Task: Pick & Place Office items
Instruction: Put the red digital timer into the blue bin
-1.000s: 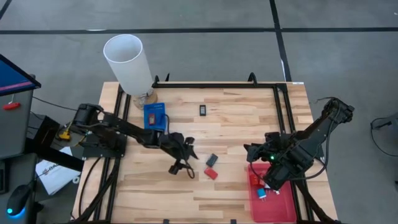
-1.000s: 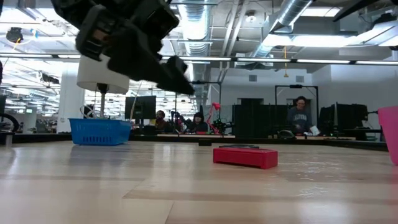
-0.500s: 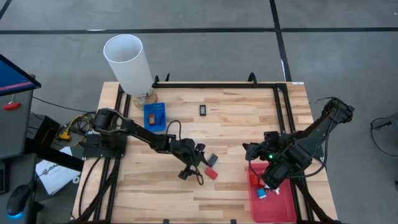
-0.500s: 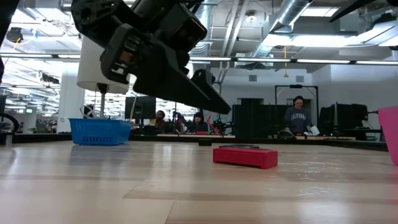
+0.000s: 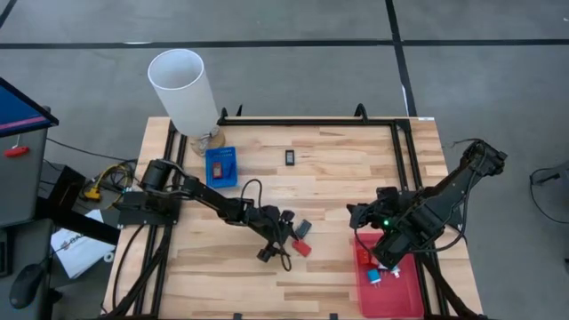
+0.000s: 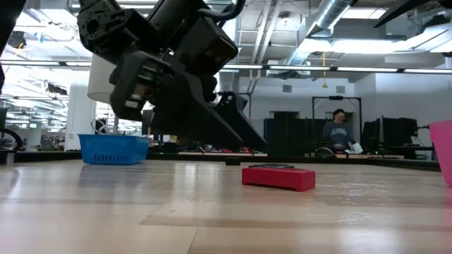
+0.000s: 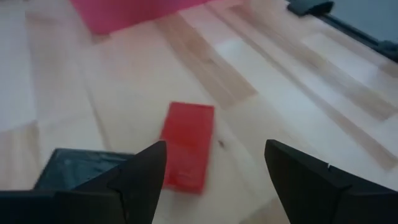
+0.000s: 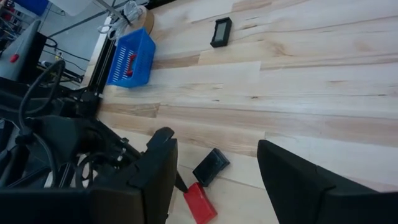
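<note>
Since a second ago our left gripper (image 7: 214,171) has reached over the red block (image 7: 188,147), fingers apart; light, rigid, best pinched across its narrow sides.

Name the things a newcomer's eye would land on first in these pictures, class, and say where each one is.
The left hand hangs open over mid-table, reaching toward a small red block that lies flat beside a black block. At the table's right edge the right hand sits open over the red tray. A tall white cylinder stands at the far left corner, next to the blue bin.
</note>
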